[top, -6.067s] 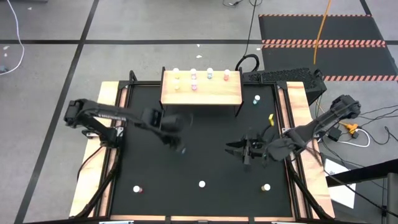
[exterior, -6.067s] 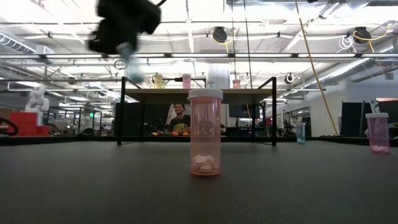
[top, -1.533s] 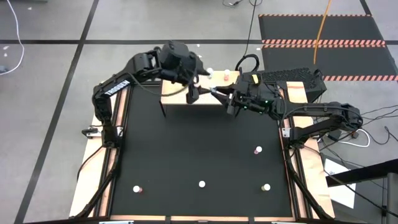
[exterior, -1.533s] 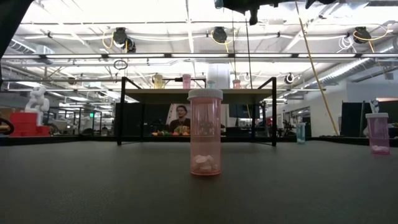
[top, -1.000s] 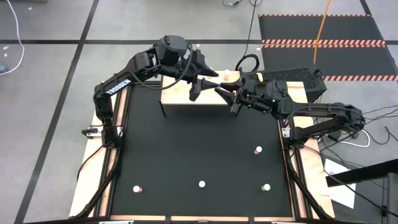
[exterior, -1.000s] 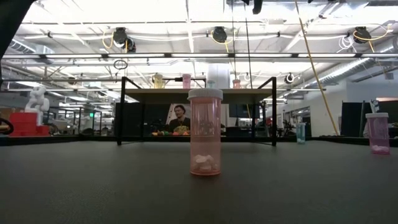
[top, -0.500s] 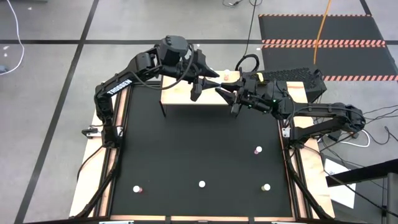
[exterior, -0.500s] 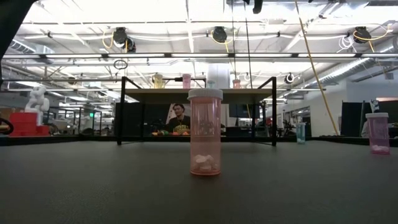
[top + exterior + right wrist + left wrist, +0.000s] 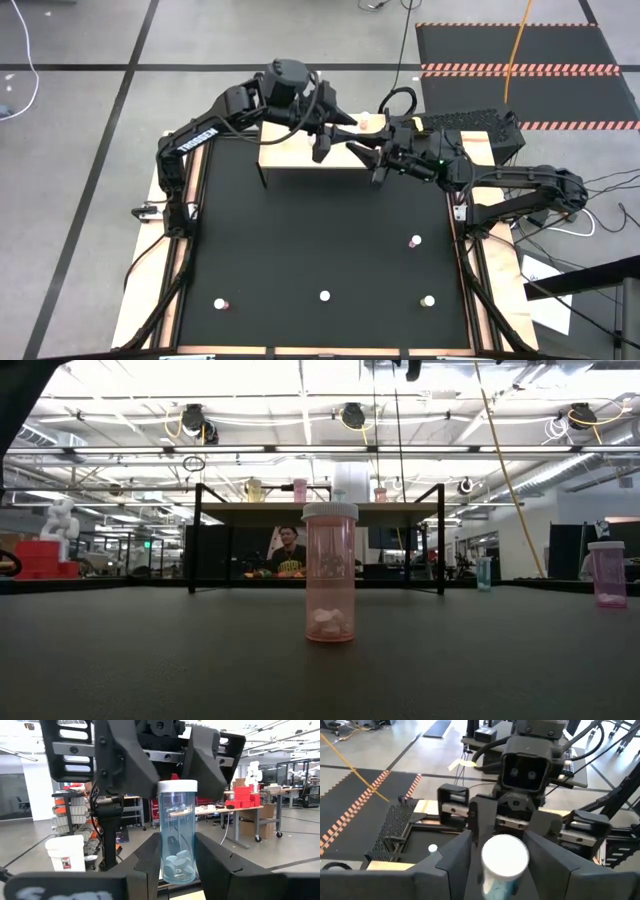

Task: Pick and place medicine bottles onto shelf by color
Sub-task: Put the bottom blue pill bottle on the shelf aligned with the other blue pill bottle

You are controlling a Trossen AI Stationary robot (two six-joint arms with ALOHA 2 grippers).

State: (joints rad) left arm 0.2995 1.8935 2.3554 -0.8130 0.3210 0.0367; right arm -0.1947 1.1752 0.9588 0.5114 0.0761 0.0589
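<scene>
"Where is the blue bottle (image 9: 177, 835)?"

"Upright between the fingers (image 9: 150, 855) of your right gripper (image 9: 362, 148), white cap up, a few pale tablets lying in its bottom. The fingers press on both of its sides. Your left gripper (image 9: 335, 140) faces it head-on from the far side of the bottle, its fingers (image 9: 117, 780) spread wider than the cap, so it looks released."

"And the shelf (image 9: 290, 155)?"

"Right under both grippers; they meet above its front right part. A pink-capped bottle (image 9: 364, 122) stands just behind your right gripper."

"What's left on the table?"

"Well away from both grippers, four bottles on the black mat (image 9: 300, 230), and a fifth, a blue one, beside the shelf under your right arm. The middle one, the pink bottle (image 9: 329, 575), is upright with white tablets at the bottom."
</scene>
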